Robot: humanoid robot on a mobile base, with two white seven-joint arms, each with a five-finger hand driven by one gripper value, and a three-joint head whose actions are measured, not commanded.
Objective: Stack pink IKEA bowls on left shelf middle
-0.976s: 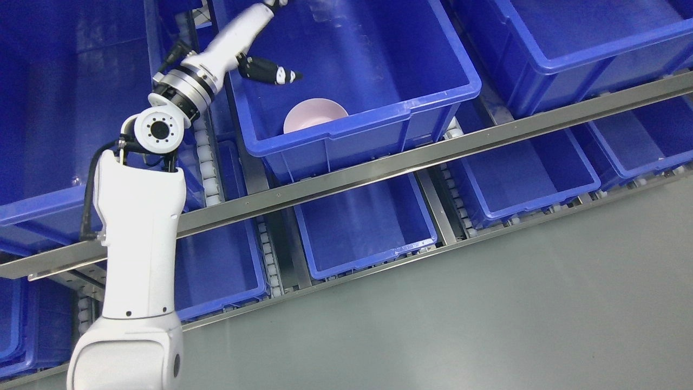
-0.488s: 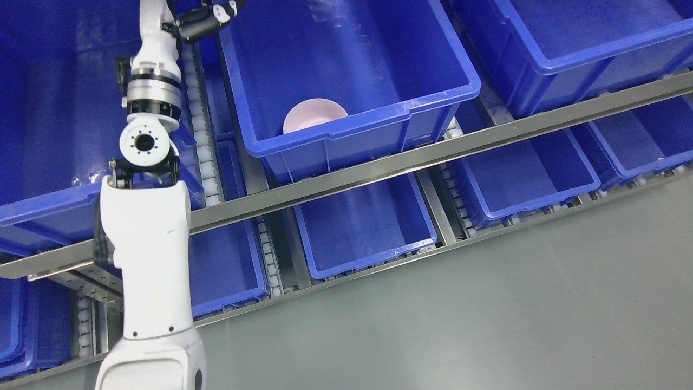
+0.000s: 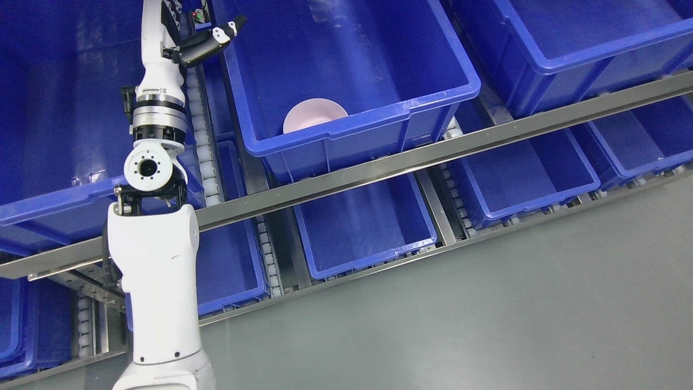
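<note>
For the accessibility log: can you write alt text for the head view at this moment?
A pink bowl sits in the near corner of a large blue bin on a tilted shelf, with nothing holding it. The robot's white left arm rises along the bin's left side, its left hand mostly cut off at the top edge. More blue bins fill the shelf rows around and below.

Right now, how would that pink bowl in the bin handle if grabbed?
The pink bowl looks rigid and smooth, so probably slippery for fingers. It seems thin-walled, likely light. It sits against the blue bin's front wall, so a push may just slide it along that wall.
</note>
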